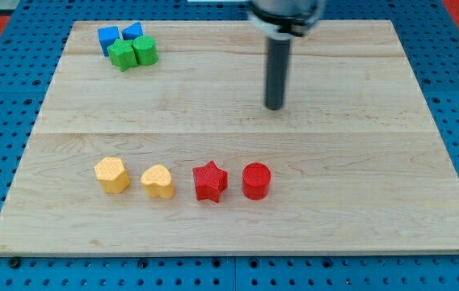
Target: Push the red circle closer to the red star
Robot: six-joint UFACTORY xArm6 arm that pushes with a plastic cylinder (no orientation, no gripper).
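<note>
The red circle [256,180] sits toward the near edge of the wooden board [359,178], a little right of the board's middle line. The red star [210,181] is just beside it on the left, with a thin strip of bare wood between the two, so they are close but not touching.

Further left along the same row are two yellow blocks. The nearer one to the star is a yellow heart [158,181]; past it is another yellow block [112,175] whose shape I cannot make out for certain.

My tip [274,106] is the lower end of a straight dark rod; it has nothing to open or close, and it holds nothing. It is down at the board in open wood, well apart from every block, on the far side of the red circle and slightly to its right.

In the far left corner is a tight cluster of four: two blue blocks [109,38] [134,31] at the back and two green blocks [121,55] [145,50] in front, packed against each other.
</note>
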